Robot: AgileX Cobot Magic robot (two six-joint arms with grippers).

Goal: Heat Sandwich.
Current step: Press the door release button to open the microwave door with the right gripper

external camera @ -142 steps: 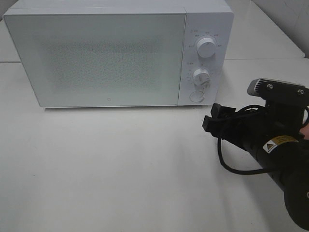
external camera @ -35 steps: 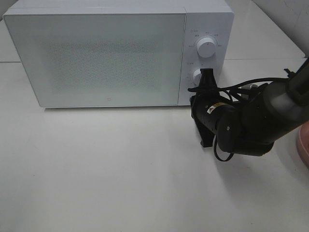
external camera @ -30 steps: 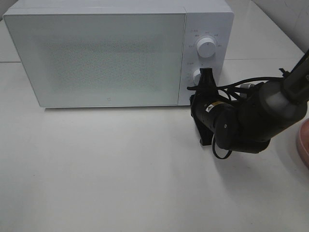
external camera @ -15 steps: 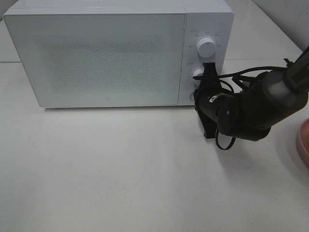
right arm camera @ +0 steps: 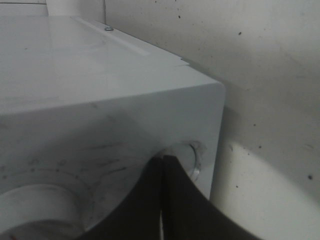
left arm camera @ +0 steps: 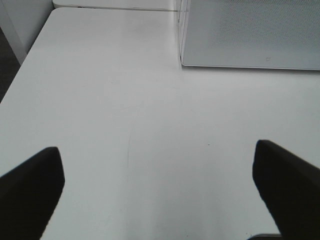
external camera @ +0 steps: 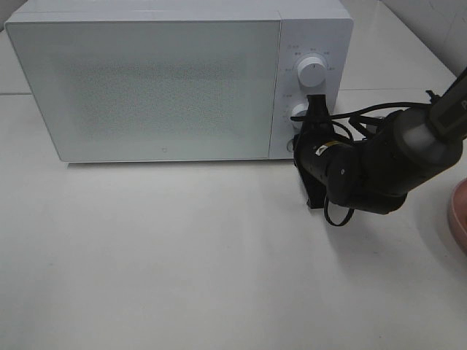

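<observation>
the right arm has swung in from the table's right edge. from the left: the black left gripper (left arm camera: 160, 187) hangs wide open and empty over the white table (external camera: 182, 255). the boxy white microwave (external camera: 168, 87) is closed. the black right gripper (right arm camera: 162, 161), jaws pinched shut, meets its round door button (right arm camera: 194, 156). best to press squarely, straight in, until the door pops. the sandwich shows nowhere; only a round pink plate's rim (external camera: 460, 219) peeks in, right of that gripper.
</observation>
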